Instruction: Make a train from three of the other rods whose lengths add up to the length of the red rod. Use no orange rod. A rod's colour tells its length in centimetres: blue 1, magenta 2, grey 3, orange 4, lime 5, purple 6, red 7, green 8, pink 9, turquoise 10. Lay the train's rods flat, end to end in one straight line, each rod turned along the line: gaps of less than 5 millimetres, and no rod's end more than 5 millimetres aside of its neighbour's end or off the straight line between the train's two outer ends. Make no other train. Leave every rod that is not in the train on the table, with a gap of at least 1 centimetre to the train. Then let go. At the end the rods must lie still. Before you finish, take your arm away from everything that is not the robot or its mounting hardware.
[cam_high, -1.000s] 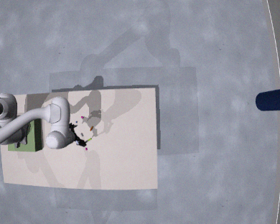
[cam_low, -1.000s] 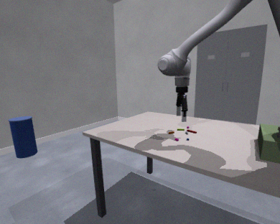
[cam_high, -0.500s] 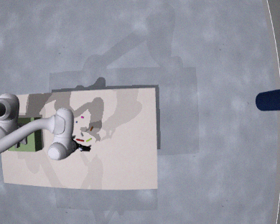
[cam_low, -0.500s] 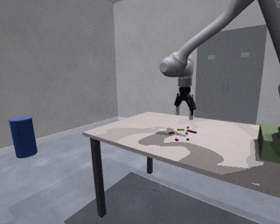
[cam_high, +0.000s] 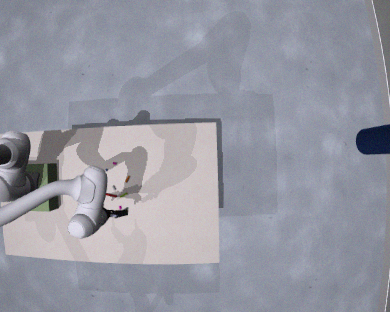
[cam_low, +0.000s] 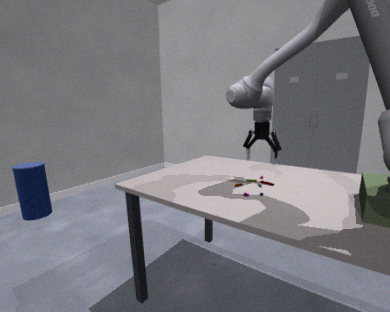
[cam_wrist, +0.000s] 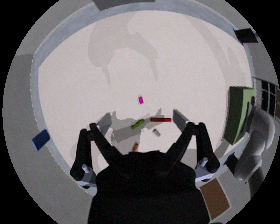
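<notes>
Black two-finger gripper (cam_low: 262, 145) hangs above the table w/ fingers spread to full width, nothing between them; it's clear of the surface, tips pointing down. White jointed arm (cam_low: 280, 60) reaches in from upper right of the exterior view.

Pale beige table top (cam_low: 165, 182) on dark legs carries a small scatter of rods near its middle. Thin red rod (cam_low: 267, 183) lies flat, approx. below and just in front of the gripper in the exterior view. Short lime rod (cam_low: 251, 181) sits just beside its end; small orange rod (cam_low: 239, 185) is near that, at an angle. Two tiny magenta rods: one (cam_low: 261, 177) behind the group, one (cam_low: 246, 194) nearer the front edge. Tiny blue rod (cam_low: 261, 194) is close to the front magenta one. Grey rod too faint to place.

Green block (cam_low: 374, 204) sits at the table's right end by the arm's base. Dark blue cylinder (cam_low: 32, 191) stands on the floor, well apart from the table.
</notes>
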